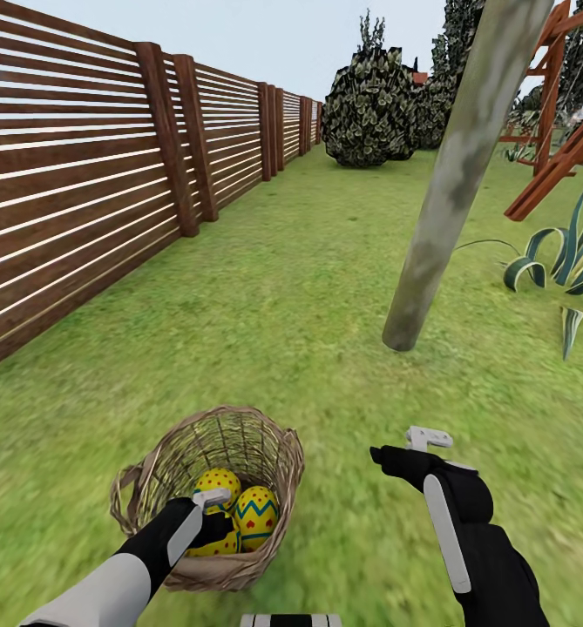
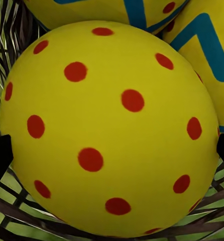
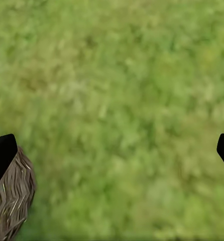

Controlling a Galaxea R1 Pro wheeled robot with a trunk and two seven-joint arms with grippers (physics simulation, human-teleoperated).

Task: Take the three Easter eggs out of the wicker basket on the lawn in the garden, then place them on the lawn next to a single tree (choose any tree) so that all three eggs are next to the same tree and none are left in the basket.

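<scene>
The wicker basket (image 1: 278,453) stands on the lawn (image 1: 282,305) close in front of me, with three Easter eggs in it. One egg (image 1: 219,482) lies at the back, one (image 1: 257,517) to the right, and one (image 1: 221,545) is partly hidden under my left gripper (image 1: 211,515). In the left wrist view that dotted egg (image 2: 112,100) lies between the open fingers of the left gripper (image 2: 112,153), whose fingertips (image 2: 0,156) stand at either side of it. My right gripper (image 1: 402,449) hangs open over grass right of the basket (image 3: 11,201). The tree (image 1: 452,187) leans ahead to the right.
A brown slat fence (image 1: 73,174) runs along the left. Dark bushes (image 1: 369,109) stand far back. A red wooden frame (image 1: 557,113) and a striped broad-leaved plant (image 1: 566,261) are to the right of the trunk. Open grass lies between the basket and the trunk's foot (image 1: 403,335).
</scene>
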